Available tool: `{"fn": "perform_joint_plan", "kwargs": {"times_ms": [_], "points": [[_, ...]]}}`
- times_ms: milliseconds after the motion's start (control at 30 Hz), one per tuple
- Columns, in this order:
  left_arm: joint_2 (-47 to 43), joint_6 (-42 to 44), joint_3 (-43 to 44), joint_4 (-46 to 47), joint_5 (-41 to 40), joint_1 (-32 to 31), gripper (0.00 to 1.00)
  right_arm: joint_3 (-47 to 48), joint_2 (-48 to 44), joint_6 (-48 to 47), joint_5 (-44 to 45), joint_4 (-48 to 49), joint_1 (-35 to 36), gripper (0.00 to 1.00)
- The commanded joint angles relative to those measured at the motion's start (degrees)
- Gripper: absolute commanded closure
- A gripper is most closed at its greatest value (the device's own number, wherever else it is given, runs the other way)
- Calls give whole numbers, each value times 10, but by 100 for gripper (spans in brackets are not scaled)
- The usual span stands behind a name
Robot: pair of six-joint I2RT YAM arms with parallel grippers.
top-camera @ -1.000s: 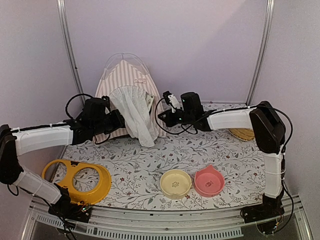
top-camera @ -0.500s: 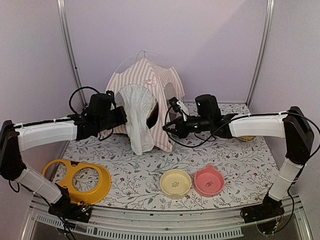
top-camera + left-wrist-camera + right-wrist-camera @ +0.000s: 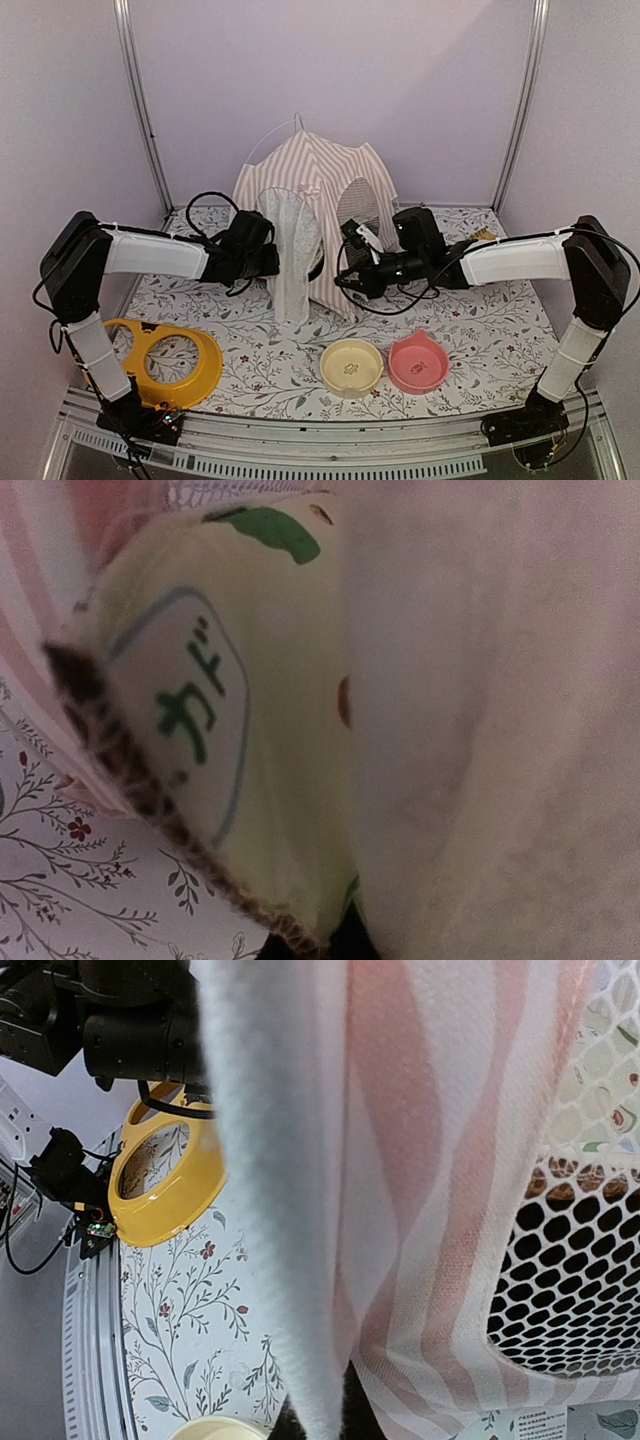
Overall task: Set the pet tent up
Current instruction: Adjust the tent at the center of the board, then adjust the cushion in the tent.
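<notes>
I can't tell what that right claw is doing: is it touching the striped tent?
Touching. The right wrist view shows striped fabric of the pet tent running down into the shut right gripper.

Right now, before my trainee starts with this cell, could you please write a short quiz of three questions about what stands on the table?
1. True or false: the left end effector and the right end effector are both at the front of the pet tent, which stands upright at the far side.
2. Fill in: the yellow bowl stand has ___ round openings.
3. Which thing lies directly beside the cream bowl, on the right arm's side?
A. yellow bowl stand
B. pink bowl
C. pet tent

Key: 1 true; 2 two; 3 B.
</notes>
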Motion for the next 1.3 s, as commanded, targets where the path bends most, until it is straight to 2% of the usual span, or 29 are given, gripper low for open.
{"fn": "perform_joint_plan", "kwargs": {"times_ms": [0, 133, 300, 333, 567, 700, 867, 1133, 1200, 1267], "points": [[23, 5, 26, -10, -9, 7, 100, -20, -27, 11, -68, -18, 0, 100], [42, 4, 37, -11, 21, 7, 100, -34, -26, 14, -49, -13, -6, 100], [-47, 0, -23, 13, 56, 0, 65, -33, -13, 28, -32, -10, -22, 100], [-71, -1, -40, 11, 59, 0, 61, -31, -11, 29, -31, -10, -22, 100], [-245, -5, -140, -32, 60, 0, 50, -24, 4, 25, -26, -13, -31, 100], [-290, 29, -166, 44, 160, -21, 55, -13, 16, 25, -39, -18, -33, 100], [-214, 37, -110, 102, 242, -54, 68, -6, 20, 24, -41, -22, -33, 100], [9, 3, 25, 143, 258, -79, 78, -6, 7, 32, -44, -27, -33, 100], [96, -4, 81, 119, 268, -81, 80, -5, -1, 34, -41, -29, -33, 100], [175, -18, 145, 55, 258, -83, 84, -4, -9, 36, -34, -34, -33, 100]]}}
